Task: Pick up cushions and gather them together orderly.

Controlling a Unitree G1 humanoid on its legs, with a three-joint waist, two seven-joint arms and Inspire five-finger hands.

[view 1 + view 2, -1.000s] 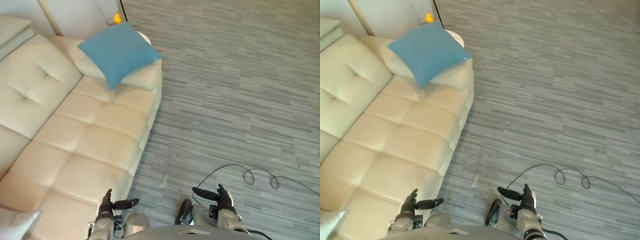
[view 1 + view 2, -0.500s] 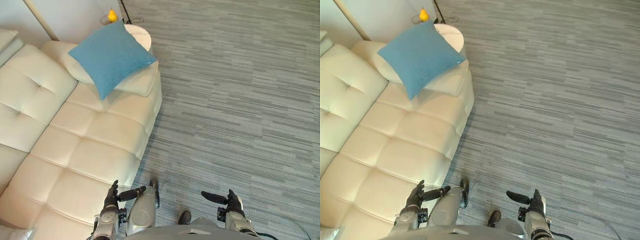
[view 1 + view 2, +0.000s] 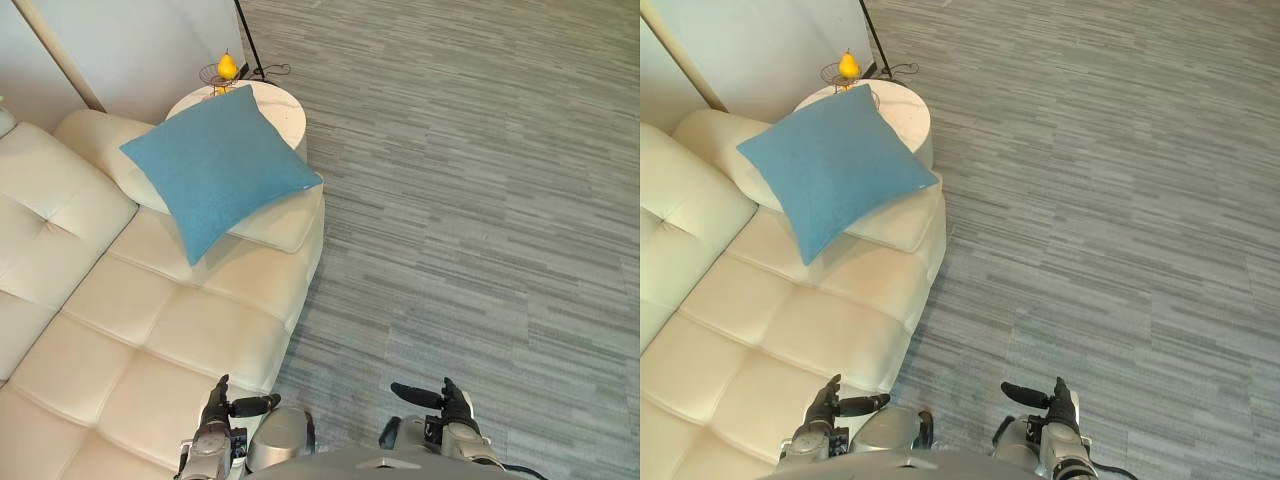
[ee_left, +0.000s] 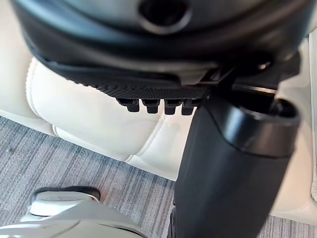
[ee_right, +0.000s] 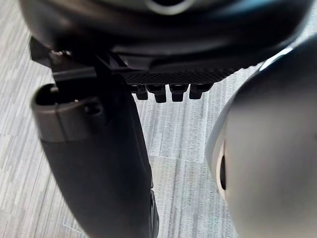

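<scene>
Honestly, the blue cushion looks light and squashy (fabric cover, nothing slippery or fragile), so I'd guess taking it by two opposite edges works best. It's lying on the sofa armrest up at 11 o'clock, well apart from the left hand and right hand, whose fingers are loosely straight and holding nothing.

I am stepping along the sofa, bringing the blue cushion nearer and the round table fully into view
</scene>
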